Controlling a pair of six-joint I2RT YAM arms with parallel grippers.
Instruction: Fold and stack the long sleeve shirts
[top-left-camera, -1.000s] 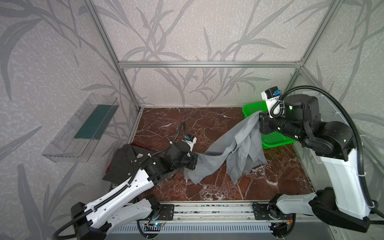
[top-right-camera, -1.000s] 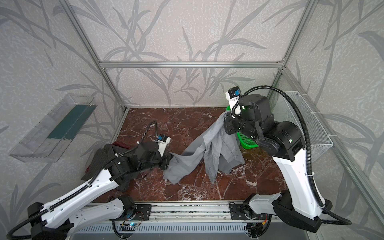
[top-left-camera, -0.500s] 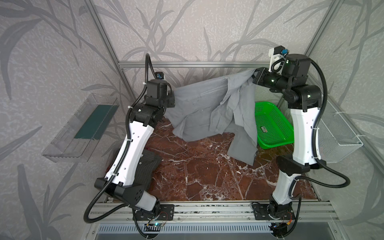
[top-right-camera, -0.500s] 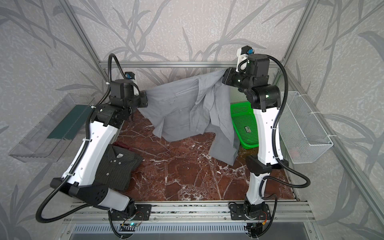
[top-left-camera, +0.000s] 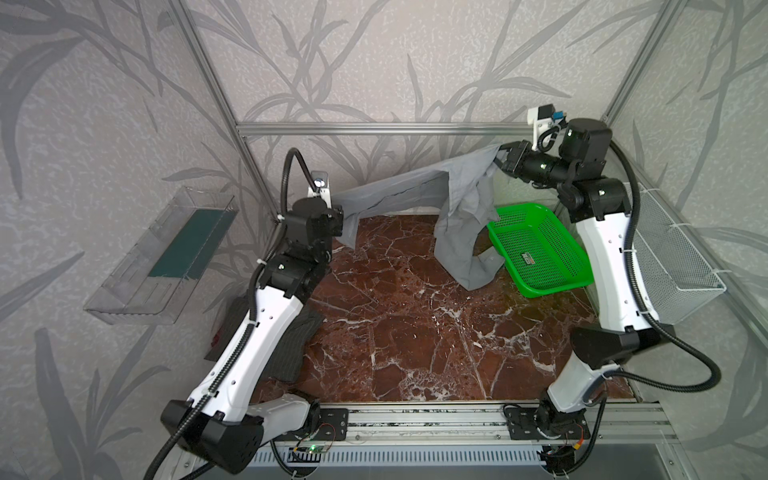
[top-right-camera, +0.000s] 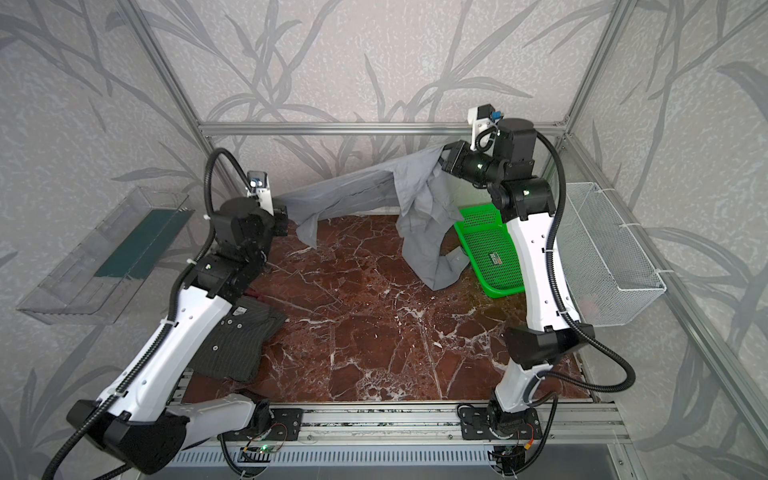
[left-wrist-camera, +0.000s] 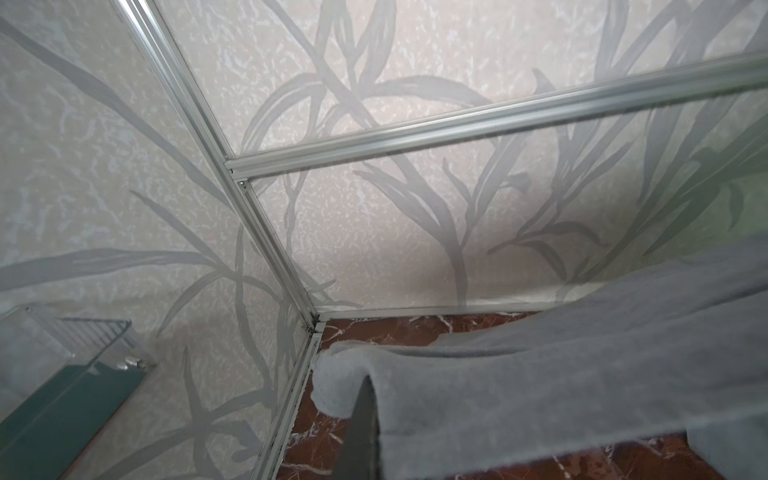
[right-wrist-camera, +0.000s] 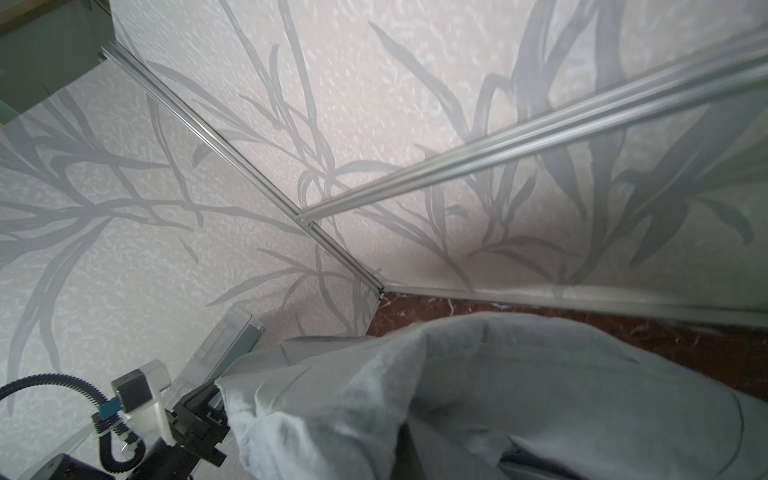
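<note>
The mid-grey shirt (top-left-camera: 399, 191) is hanging in the air as a slack band between the two sets of jaws, well above the table (top-left-camera: 415, 332). The left jaws are pressing together on one edge of it, with cloth lapping over a finger in the left wrist view. The right jaws, held higher, are pinching a bunched corner. Below the right jaws a long fold with a sleeve (top-left-camera: 465, 257) is dangling just beside the green basket (top-left-camera: 540, 249). I cannot tell whether its end is touching the table.

The cloth is looking thin, plain and matte, creasing and sagging under its own weight. It is probably light, limp and a little slippery, so it will likely swing and bunch rather than hold any shape. Pinching at seams, shoulders or hem corners, where layers double up, seems safest.

The dark pinstriped shirt (top-right-camera: 241, 345) is lying already folded on the table, far below the left jaws and partly under that arm.
</note>
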